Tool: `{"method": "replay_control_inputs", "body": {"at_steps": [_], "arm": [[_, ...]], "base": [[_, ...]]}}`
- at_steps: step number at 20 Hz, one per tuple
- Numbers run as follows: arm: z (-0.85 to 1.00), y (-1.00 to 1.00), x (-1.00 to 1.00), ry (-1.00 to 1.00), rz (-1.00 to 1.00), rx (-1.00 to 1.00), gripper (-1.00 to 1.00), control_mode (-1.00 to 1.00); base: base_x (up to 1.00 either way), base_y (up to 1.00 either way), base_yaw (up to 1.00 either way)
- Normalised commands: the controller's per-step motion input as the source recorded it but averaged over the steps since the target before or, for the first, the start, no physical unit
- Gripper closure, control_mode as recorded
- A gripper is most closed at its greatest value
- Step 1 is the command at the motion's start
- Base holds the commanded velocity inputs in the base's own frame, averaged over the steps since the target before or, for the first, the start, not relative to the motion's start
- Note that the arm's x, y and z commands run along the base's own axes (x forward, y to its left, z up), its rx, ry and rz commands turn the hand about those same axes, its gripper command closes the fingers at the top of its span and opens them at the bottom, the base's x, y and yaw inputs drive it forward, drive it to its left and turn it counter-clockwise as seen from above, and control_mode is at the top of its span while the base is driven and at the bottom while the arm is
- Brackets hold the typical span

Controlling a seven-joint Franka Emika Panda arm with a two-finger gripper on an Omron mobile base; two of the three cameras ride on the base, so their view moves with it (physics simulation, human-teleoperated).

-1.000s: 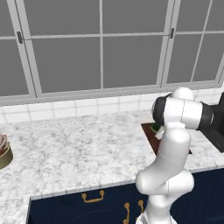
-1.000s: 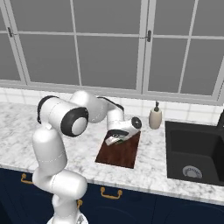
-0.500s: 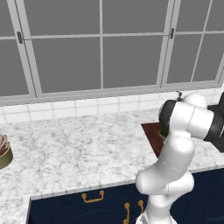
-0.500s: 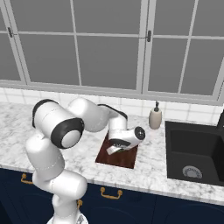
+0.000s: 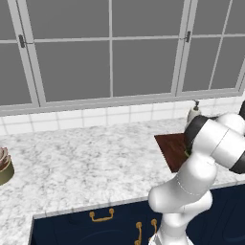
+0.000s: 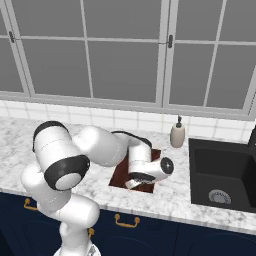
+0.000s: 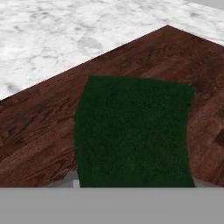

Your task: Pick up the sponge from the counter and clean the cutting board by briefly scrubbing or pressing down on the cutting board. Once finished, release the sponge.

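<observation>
Right now I have the sponge (image 7: 133, 131) clamped in the gripper (image 6: 136, 183), its dark green face lying over the cutting board (image 7: 39, 127) near the board's front edge. I judge the sponge light, soft and springy, so it will squash under pressure; the grip belongs across its short sides. The board is flat, stiff reddish-brown wood with visible grain, resting on the smooth marbled counter (image 5: 81, 162) around it.
</observation>
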Motion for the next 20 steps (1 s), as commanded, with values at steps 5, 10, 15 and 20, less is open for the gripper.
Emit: {"method": "replay_control_inputs", "body": {"at_steps": [5,10,15,20], "arm": [[0.17,-0.20,-0.95,0.02,0.00,0.00,1.00,-1.00],[0.94,-0.04,-0.45,0.19,0.13,-0.15,1.00,-1.00],[0.26,0.00,-0.24,0.39,0.13,-0.09,1.00,-1.00],[-0.02,0.00,0.03,0.24,0.03,0.00,1.00,-1.00]], "base": [[0.00,0.00,0.00],[0.00,0.00,0.00],[0.00,0.00,0.00],[0.00,0.00,0.00]]}}
